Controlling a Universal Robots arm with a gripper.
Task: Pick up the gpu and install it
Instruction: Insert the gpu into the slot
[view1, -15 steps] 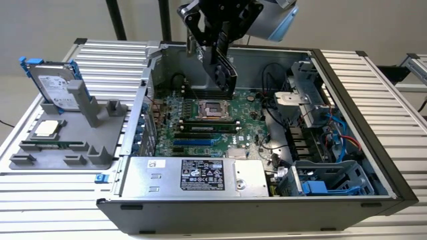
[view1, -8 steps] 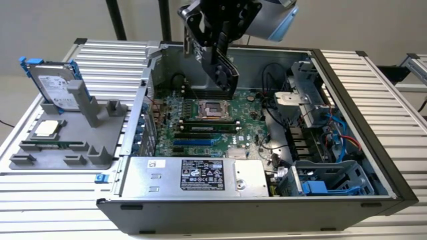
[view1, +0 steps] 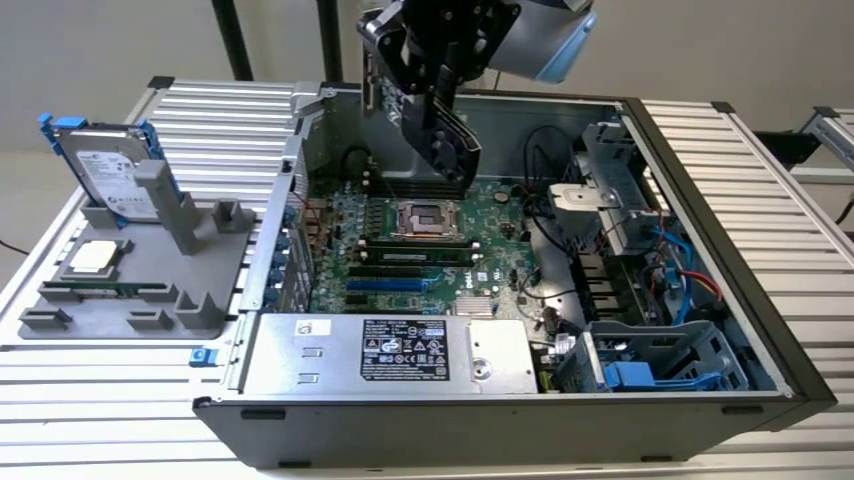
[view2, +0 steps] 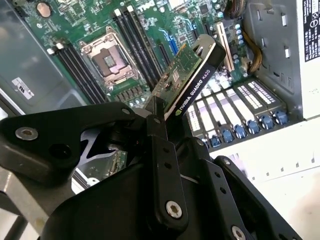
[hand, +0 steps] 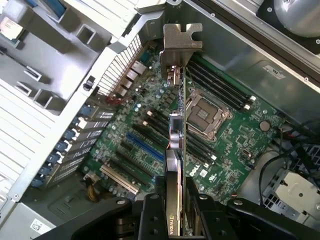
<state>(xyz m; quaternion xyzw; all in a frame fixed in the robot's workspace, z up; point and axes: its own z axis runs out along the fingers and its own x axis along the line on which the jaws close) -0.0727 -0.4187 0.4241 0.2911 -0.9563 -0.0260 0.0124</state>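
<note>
arm (view1: 534, 40): overhead, wrist angled down | jaws: clamped on gpu (view1: 451, 155)

The flat gpu card (view2: 187, 75) pairs glossy green circuit board with a matt black plastic shroud and bare silver metal bracket (hand: 182, 37). The open computer case (view1: 467, 435) is dull grey sheet metal.

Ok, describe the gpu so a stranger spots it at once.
Start at the open computer case; above its green motherboard hangs the claw. The gpu is the flat card clamped in it, with a silver bracket at one end: the only part held in the air.
</note>
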